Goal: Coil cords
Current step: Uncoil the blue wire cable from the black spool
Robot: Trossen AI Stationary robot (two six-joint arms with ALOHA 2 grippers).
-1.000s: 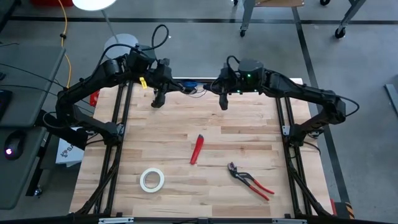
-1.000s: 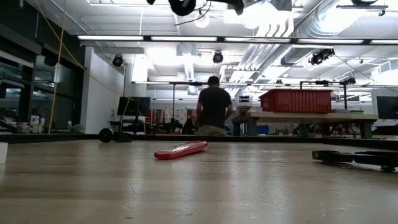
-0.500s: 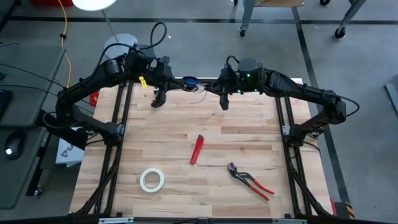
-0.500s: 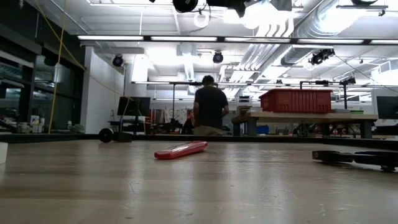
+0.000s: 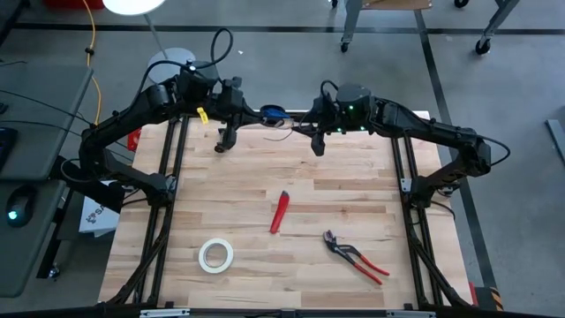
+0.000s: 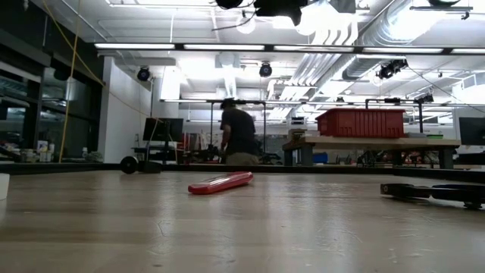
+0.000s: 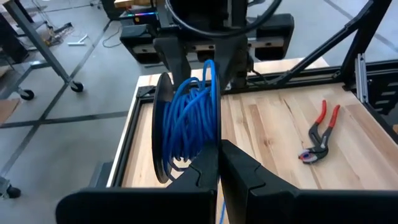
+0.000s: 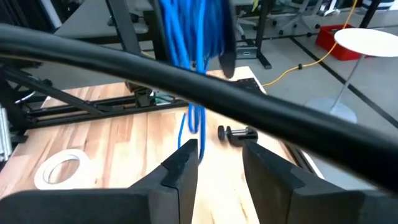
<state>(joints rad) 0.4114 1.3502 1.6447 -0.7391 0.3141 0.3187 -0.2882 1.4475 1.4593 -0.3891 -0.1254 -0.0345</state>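
1. My left pincer is closed on the rim of the black spool, held up over the far edge of the bench.
2. The blue wire sits wound on it; spool axis appears to run front-back, across the line between my arms.
3. My right pincer stands parted, gripping nothing; a loose loop hangs just ahead, touching one finger.

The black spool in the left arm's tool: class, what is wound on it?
Blue wire lies coiled around the black spool, which the left tool grips. The spool's core is covered by the coils.
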